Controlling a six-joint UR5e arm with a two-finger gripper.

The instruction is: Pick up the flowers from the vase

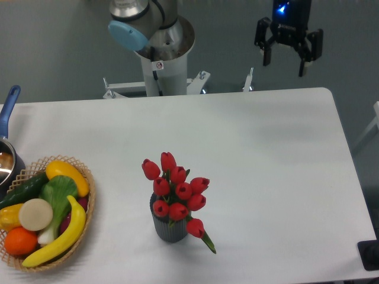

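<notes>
The flowers [176, 190], a bunch of red tulips with green stems, stand in the vase [168, 229], a short dark grey ribbed cylinder near the table's front middle. One tulip droops over the vase's right side. My gripper [285, 62] hangs high at the back right, above the table's far edge and far from the flowers. Its two black fingers are spread apart and hold nothing.
A wicker basket [87, 207] of fruit and vegetables sits at the front left. A pot with a blue handle [8, 109] is at the left edge. The robot's base [160, 65] stands behind the table's back edge. A dark object [370, 254] is at the front right corner.
</notes>
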